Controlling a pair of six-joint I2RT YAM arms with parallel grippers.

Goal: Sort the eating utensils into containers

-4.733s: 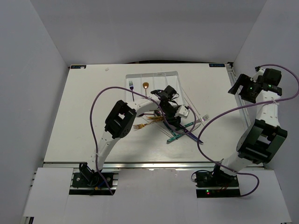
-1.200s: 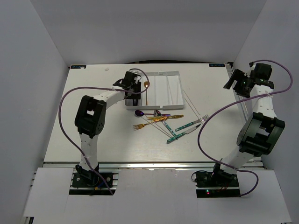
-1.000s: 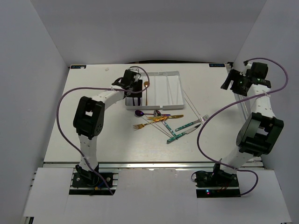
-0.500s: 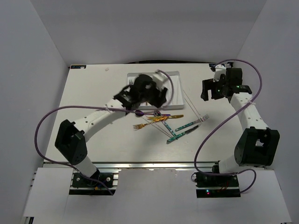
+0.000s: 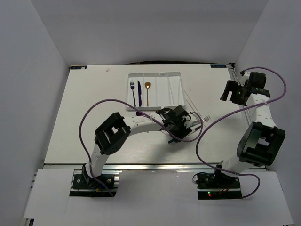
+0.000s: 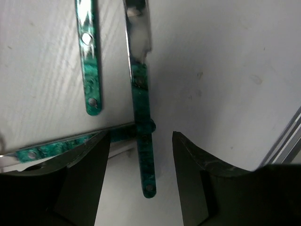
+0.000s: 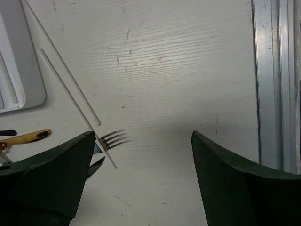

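Observation:
The white tray lies at the back centre. Its left compartments hold a purple fork, a purple knife and a gold spoon. My left gripper is low over the loose pile in front of the tray. In the left wrist view it is open, jaws either side of a teal-handled knife without touching it. Two more teal handles lie beside. My right gripper is open and empty above the table's right. A silver fork's tines and white chopsticks lie left of it.
A gold handle and the tray's corner show at the left of the right wrist view. An aluminium rail runs along the table's right edge. The chopsticks lie slanted by the tray's right side.
My left arm has left the tray and come down over the pile. The purple knife now lies in the tray beside the purple fork. My right arm has swung back to the right.

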